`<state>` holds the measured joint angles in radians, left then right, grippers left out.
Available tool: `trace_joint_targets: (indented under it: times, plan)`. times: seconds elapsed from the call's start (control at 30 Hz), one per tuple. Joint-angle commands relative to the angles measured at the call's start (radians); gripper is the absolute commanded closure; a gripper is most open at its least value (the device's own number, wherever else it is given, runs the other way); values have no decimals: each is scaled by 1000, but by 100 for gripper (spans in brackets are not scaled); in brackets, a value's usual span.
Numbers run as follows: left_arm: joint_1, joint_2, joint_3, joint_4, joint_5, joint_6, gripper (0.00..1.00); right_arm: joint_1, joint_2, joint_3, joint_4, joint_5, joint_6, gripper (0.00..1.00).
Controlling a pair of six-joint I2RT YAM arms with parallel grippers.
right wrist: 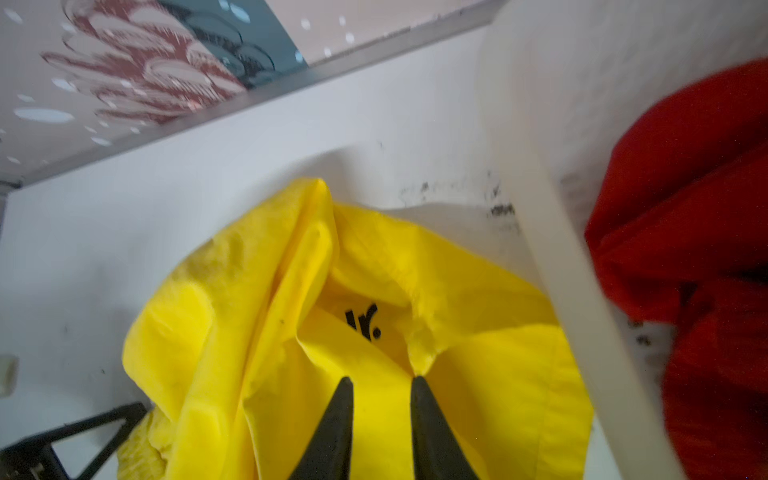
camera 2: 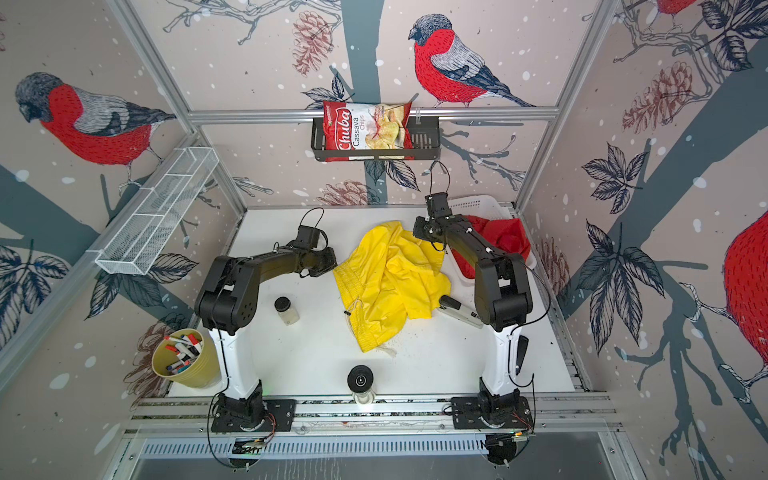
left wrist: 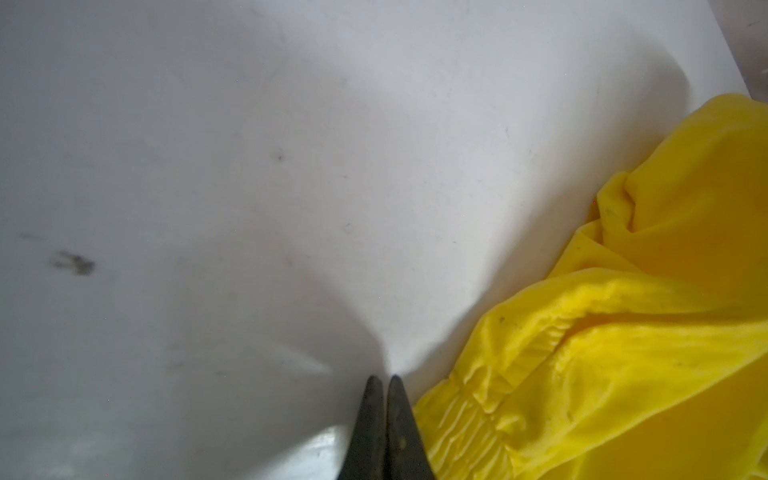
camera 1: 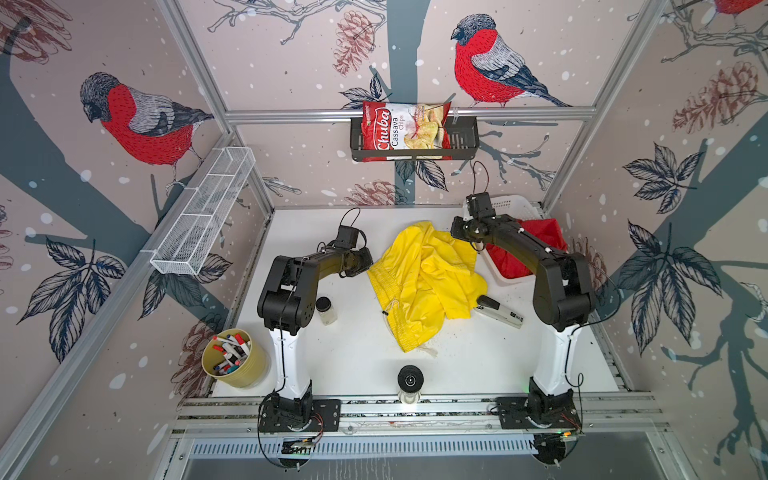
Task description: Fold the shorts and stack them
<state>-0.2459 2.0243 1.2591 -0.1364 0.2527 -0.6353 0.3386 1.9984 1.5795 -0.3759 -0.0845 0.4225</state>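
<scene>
— On the white table, centre, in both top views: the yellow shorts lie crumpled. Their long axis runs from the back wall toward the arms' bases, with the gathered waistband on the left arm's side. The red shorts sit heaped in the white basket at the far right corner.

— Which arm is nearer?

— Both flank the yellow pair. My left arm is bent inward, its wrist just beside the waistband edge. My right arm reaches across the basket, its wrist above the far end of the cloth. From up here the wrists hide the fingers.

— Left wrist view?

— Left gripper: fingers pressed together, nothing between them, tips over bare table. The elastic waistband begins just beside them, off to one side. My judgement is that it needs a sideways shift and an opening before any pinch.

— Right wrist view?

— Right gripper: fingers spread, aimed down over yellow cloth, with the black logo just ahead of the tips. One tip seems to touch a raised fold, but I see nothing pinched. The basket rim and red cloth lie to the side, apart from the fingers.

— Progress?

— Early, I'd say. Nothing is folded and nothing stacked.
</scene>
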Motion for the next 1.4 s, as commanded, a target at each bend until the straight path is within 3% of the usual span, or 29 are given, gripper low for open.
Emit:
trace_joint_targets:
  times: [0.0, 0.13, 0.37, 0.43, 0.57, 0.67, 0.97, 1.37]
  plan:
    - [0, 8, 19, -103, -39, 20, 100, 0, -37, -69, 5, 25, 7, 56]
    - [-1, 8, 43, -138, -67, 35, 100, -3, -40, -127, 20, 7, 13, 47]
    - [3, -42, 30, -188, -95, 58, 100, -26, 51, -68, 65, -53, 30, 46]
    - [4, -70, 18, -198, -104, 62, 100, -29, 95, -9, 83, -80, 25, 52]
    - [9, -126, -15, -209, -120, 64, 100, -40, 199, 158, 64, -107, 11, 87]
    - [10, -155, -32, -225, -145, 68, 100, -51, 234, 261, 42, -131, 3, 99]
    - [11, -174, -67, -270, -188, 55, 100, -73, 188, 341, 27, -62, -36, 100]
    - [16, -168, -78, -303, -275, 56, 100, -127, 248, 510, 20, -7, -14, 100]
